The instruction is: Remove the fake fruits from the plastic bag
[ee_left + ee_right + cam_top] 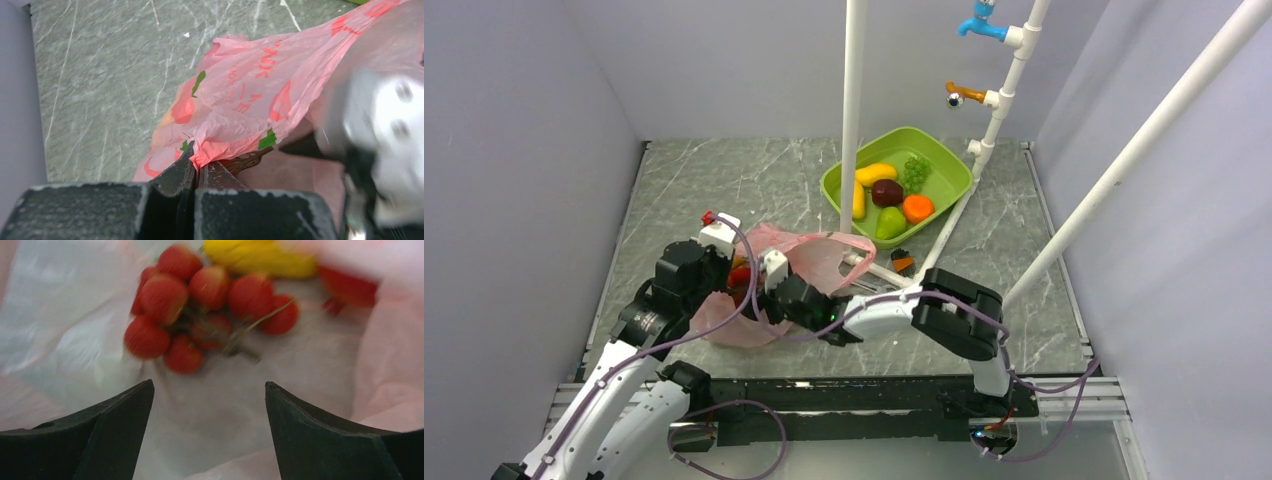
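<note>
The pink plastic bag [809,255] lies on the marble table left of centre. My left gripper [199,161] is shut on a bunched edge of the bag [250,85] and holds it up. My right gripper [209,390] is open, inside the bag's mouth, with its jaws wide apart and empty. Just ahead of it in the bag lie a red grape cluster [200,305], yellow bananas [260,257] and a red fruit [350,287], all blurred. In the top view my right gripper [776,290] reaches left into the bag beside my left gripper [724,262]. A green pear [890,224] lies in the green tub [949,160].
The tub at the back right also holds a yellow mango [876,173], a dark maroon fruit [886,192], green grapes [915,171] and an orange fruit [917,208]. White pipes [854,100] with taps stand around it. A small dark and orange object [902,262] lies by the slanted pipe.
</note>
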Action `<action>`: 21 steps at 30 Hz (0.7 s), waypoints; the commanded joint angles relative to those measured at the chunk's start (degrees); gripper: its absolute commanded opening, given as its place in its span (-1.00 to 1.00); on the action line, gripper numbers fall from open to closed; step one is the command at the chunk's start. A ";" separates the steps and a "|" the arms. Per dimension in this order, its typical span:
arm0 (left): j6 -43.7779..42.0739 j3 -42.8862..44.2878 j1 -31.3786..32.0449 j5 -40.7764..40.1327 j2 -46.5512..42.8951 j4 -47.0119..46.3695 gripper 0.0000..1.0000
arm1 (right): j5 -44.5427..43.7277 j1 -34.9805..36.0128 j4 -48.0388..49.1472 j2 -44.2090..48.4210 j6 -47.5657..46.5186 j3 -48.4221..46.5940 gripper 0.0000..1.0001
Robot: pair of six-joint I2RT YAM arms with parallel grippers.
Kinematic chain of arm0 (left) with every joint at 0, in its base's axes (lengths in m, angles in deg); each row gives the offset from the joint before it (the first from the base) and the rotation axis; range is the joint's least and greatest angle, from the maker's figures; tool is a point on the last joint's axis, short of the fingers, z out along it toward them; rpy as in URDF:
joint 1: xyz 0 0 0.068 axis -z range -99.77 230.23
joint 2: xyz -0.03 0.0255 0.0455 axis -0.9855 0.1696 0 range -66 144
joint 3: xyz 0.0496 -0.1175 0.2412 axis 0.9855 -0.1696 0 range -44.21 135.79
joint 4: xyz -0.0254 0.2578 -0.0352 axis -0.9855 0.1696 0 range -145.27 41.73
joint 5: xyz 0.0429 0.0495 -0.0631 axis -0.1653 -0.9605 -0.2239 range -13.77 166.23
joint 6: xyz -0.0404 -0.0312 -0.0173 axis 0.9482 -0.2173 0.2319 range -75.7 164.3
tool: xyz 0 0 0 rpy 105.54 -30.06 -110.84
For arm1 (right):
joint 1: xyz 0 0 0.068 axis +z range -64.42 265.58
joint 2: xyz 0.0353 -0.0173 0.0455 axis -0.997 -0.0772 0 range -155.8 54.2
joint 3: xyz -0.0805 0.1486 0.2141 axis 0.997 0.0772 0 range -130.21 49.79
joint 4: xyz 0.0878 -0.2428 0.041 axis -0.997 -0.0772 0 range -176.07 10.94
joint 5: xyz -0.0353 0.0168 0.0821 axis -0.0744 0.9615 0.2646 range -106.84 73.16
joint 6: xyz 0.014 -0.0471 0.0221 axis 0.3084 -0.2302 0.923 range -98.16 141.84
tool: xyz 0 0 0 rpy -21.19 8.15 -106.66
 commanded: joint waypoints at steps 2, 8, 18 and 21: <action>-0.13 1.15 0.18 -9.08 0.03 -0.74 -1.00 | -2.29 6.13 13.79 1.69 0.03 8.15 0.70; 0.58 0.88 0.41 -7.57 0.77 0.08 -1.00 | -7.51 10.10 16.37 -1.25 -3.86 8.65 0.72; 0.84 0.64 5.49 -7.03 -0.44 1.08 -1.00 | -7.54 4.08 21.64 3.59 -2.90 12.59 0.75; 0.47 0.28 6.41 -7.49 -1.39 0.80 -1.00 | -5.57 2.10 22.35 3.94 -3.05 11.53 0.73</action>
